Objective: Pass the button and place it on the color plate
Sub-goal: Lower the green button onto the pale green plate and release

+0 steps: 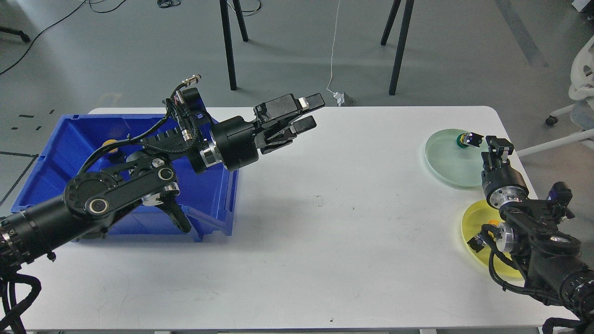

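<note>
Button point(466, 139): on green plate point(445, 162), small, light, stiff; likely best gripped across body.
Right pincer point(495, 144): just beside button, spread unclear.
Left pincer point(308, 112): apart, empty, above desk point(325, 241).
Bin point(69, 139): yellow button point(110, 146) inside.

On the white counter point(297, 232), the left gripper point(306, 113) hangs above the surface beside the blue bin point(69, 139), jaws apart and empty. The right gripper point(496, 146) sits over the green plate point(448, 162), beside a green button point(466, 139). A yellow plate point(478, 222) lies nearer.
</note>
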Available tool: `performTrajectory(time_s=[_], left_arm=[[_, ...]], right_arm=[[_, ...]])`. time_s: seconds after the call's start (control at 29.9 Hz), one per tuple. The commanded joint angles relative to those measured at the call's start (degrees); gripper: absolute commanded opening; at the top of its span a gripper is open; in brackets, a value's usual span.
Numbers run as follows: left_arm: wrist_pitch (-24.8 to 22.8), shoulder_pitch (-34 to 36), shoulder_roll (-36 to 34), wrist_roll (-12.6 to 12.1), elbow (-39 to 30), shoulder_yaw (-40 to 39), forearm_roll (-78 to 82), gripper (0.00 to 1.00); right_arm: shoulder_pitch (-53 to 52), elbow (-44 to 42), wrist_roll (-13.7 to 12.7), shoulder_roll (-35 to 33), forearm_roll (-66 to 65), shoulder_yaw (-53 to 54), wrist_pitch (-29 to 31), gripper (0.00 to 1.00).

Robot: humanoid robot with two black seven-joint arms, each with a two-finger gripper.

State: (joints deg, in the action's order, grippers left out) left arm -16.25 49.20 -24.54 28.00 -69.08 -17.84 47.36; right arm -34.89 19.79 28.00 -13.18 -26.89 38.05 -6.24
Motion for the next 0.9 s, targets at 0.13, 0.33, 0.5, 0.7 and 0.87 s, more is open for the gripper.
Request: performTrajectory(time_s=[0.13, 0.33, 0.5, 0.7, 0.87], left_arm=[[0.08, 0.02, 0.02, 0.0, 0.09, 0.0, 0.01, 0.86], [0.52, 0.02, 0.02, 0.0, 0.09, -0.44, -0.16, 0.87], [2.1, -1.47, -1.3, 0.0, 0.35, -8.33, -5.51, 0.88], [1.49, -4.02, -5.51, 0.0, 7.9, -15.2, -11.23, 0.9], [0.09, -7.97, -8.06, 0.0, 13.09, -16.08, -14.66, 0.92]], right_arm=[[0.09, 0.16, 0.0, 0.0, 0.08, 0.18, 0.0, 0.5], [0.0, 7.25, 0.0, 0.8, 1.4, 0.97, 0.0, 0.69], [0.97, 27.55, 0.0, -5.35, 1.49, 7.02, 0.79, 0.78], [1.06, 47.25, 0.0, -6.68, 1.49, 8.88, 1.23, 0.95], [0.97, 50.53, 0.0, -4.31, 1.49, 8.88, 2.73, 0.99]])
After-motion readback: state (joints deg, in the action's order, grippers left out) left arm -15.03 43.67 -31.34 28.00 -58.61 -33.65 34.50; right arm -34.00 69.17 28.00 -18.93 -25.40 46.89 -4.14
